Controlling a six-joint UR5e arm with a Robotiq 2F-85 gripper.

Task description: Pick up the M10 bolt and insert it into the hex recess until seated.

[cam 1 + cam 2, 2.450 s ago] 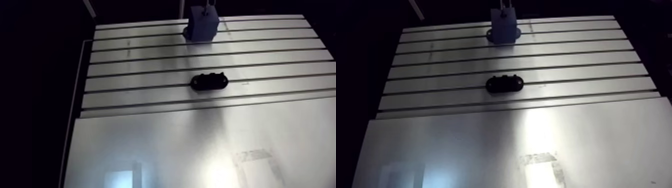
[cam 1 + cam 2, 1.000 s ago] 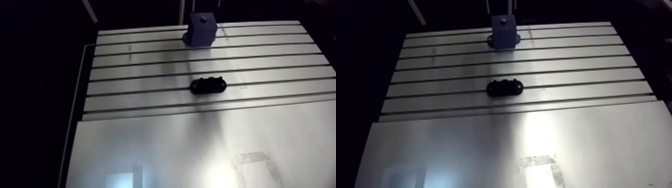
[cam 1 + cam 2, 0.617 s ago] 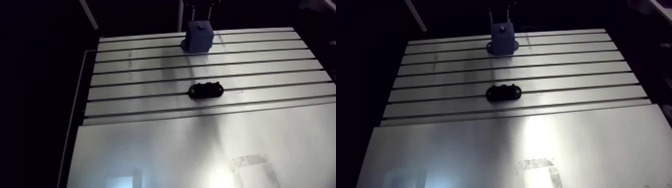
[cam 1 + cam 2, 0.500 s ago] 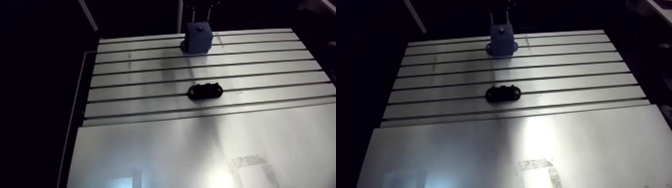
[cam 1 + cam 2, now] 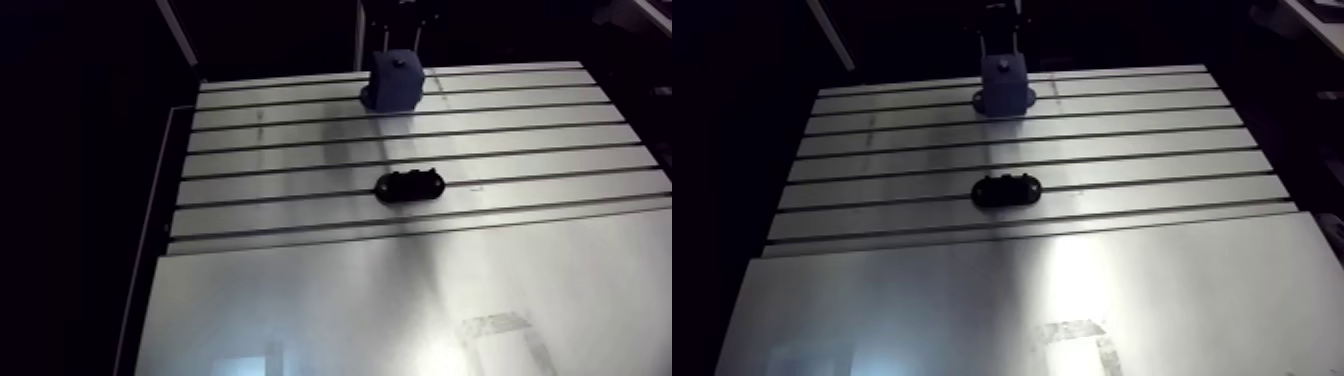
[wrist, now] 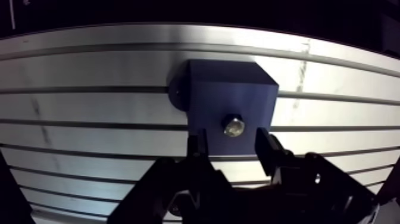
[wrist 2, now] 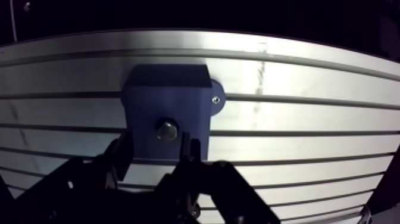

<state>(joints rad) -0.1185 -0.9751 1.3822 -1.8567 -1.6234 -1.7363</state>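
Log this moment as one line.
gripper: open | bolt: standing in blue block, ungripped | black fixture: apart from block, mid-table

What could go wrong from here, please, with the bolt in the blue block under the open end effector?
1. The bolt shows its head at the top face of the blue block. Whether it is fully seated cannot be told, so it may be left proud or tilted.
2. The open end effector hangs close over the bolt. A sideways move before lifting clear could catch the head or nudge the block.
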